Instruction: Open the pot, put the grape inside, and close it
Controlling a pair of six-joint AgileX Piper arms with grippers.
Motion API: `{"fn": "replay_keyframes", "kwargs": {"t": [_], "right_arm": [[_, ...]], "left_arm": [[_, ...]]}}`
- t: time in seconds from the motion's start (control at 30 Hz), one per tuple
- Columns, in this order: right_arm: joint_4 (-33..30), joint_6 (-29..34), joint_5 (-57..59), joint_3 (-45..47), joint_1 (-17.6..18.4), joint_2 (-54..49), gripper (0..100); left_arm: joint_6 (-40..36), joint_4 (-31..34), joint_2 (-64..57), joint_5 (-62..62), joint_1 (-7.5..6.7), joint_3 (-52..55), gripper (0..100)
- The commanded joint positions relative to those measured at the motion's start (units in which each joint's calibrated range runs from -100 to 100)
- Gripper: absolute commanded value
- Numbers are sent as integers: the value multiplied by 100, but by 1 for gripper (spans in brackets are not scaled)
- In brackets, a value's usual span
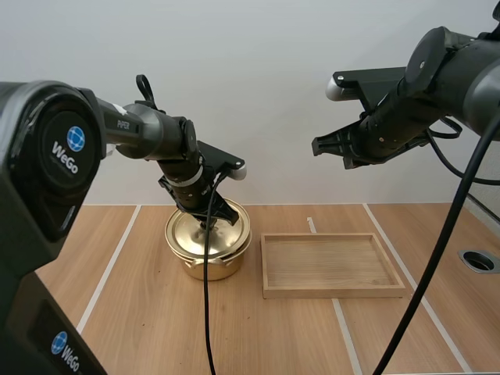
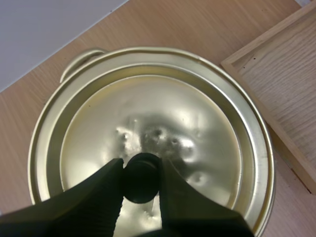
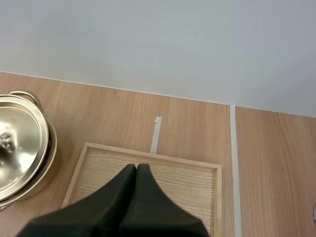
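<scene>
**Left.** My left end effector [image 1: 208,222] is reaching down onto the pot [image 1: 205,266]. The pot is sitting on the surface [image 1: 133,312] with its lid [image 2: 163,118] askew on its rim.
- My two fingers [image 2: 89,200] are grasping the lid's black knob [image 2: 140,180], one on each side. They are parted just wide enough to take it, and both inner faces are touching it.
- The left wrist view is showing this grip close up, together with small dents in the gold lid near the knob and one handle [image 2: 81,58] at the pot's rim.
- In the high view my own end effector is covering the knob.

**Middle.** A wooden tray [image 1: 332,291] is lying flat on the surface just beside the pot.

**Right.** My right end effector [image 3: 136,170] is hanging well above the surface, over the tray.
- It is clenched on nothing, its fingers pressing together as one dark wedge.
- The right wrist view is showing that closure, with the tray beneath it and the lidded pot beside the tray.
- The high view is showing how far above the tray it is hanging.
</scene>
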Motion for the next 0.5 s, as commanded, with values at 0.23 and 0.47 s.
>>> {"fn": "replay_keyframes", "kwargs": {"t": [0.23, 0.47], "right_arm": [[14, -14, -109, 17, -23, -91, 0], [14, -14, -109, 17, -23, -91, 0]], "left_arm": [[-30, -62, 470, 10, -5, 8, 0], [-30, -62, 455, -11, -5, 8, 0]]}}
